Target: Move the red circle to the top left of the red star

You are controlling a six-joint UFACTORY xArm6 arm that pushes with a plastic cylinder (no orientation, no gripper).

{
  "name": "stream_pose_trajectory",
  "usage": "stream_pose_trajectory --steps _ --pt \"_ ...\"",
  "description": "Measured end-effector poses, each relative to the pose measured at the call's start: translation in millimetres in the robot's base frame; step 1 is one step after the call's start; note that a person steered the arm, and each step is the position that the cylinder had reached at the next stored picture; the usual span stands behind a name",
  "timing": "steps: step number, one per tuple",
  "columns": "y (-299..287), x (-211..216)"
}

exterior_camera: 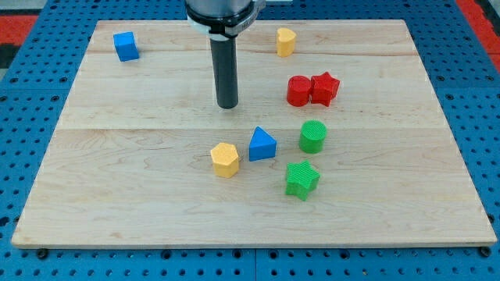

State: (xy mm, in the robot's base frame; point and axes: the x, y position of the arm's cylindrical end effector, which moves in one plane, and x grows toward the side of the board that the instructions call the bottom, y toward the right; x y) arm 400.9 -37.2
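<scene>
The red circle [298, 91] sits on the wooden board right of centre, touching the left side of the red star [325, 88]. My tip [227, 105] rests on the board to the left of the red circle, about two and a half block widths away from it and slightly lower in the view. The rod rises straight up to the arm at the view's top.
A blue cube [125, 46] lies at the top left. A yellow block [285, 41] lies above the red pair. Below my tip sit a yellow hexagon [225, 160], a blue triangle [262, 144], a green circle [312, 136] and a green star [301, 179].
</scene>
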Motion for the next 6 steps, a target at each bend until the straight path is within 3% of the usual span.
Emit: stream_pose_trajectory --steps 2,4,6 --pt "37 33" --pt "104 3" --pt "105 -35"
